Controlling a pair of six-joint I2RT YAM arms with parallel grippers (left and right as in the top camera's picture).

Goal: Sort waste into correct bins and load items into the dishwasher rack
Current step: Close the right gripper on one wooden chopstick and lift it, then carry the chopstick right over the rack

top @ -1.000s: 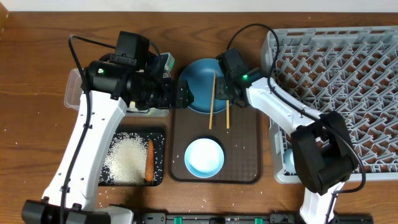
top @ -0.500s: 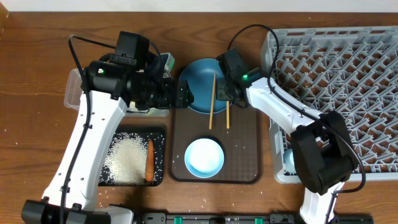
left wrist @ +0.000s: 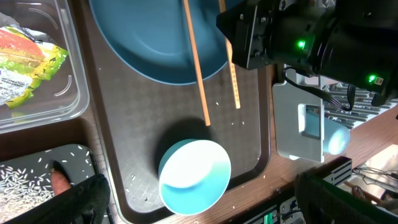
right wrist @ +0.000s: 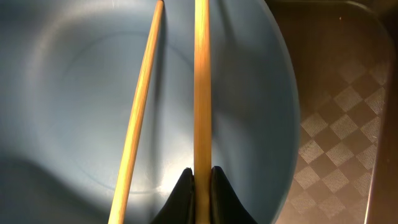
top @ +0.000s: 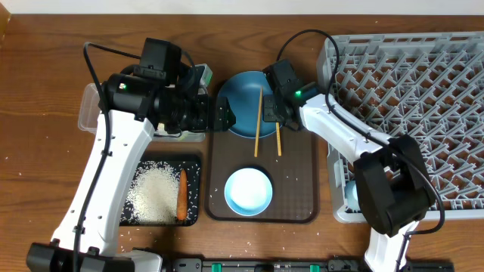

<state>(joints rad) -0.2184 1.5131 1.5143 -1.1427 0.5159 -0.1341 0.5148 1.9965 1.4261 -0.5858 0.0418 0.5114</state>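
Note:
The dark blue plate (top: 240, 102) lies at the far end of the brown serving tray (top: 295, 189). My right gripper (top: 276, 113) is shut on one wooden chopstick (right wrist: 201, 87) over the plate (right wrist: 68, 93). The other chopstick (top: 258, 121) lies loose across the plate, left of the held one (right wrist: 140, 112). The light blue bowl (top: 248, 189) stands on the tray's near half. My left gripper (top: 219, 115) is open and empty at the tray's left edge; in its wrist view the jaws (left wrist: 208, 202) straddle the bowl (left wrist: 193, 174). The snack wrapper (left wrist: 28, 59) lies in the clear tub (left wrist: 68, 93).
The black tray (top: 193, 162) holds rice (top: 155, 193) and the carrot (top: 181, 195). The grey dishwasher rack (top: 408, 106) fills the right side. A light blue cup (left wrist: 336, 138) shows by the rack's near left corner. Rice grains are scattered on the serving tray.
The near end of the held chopstick has shifted very slightly to the right. Both arms are otherwise still.

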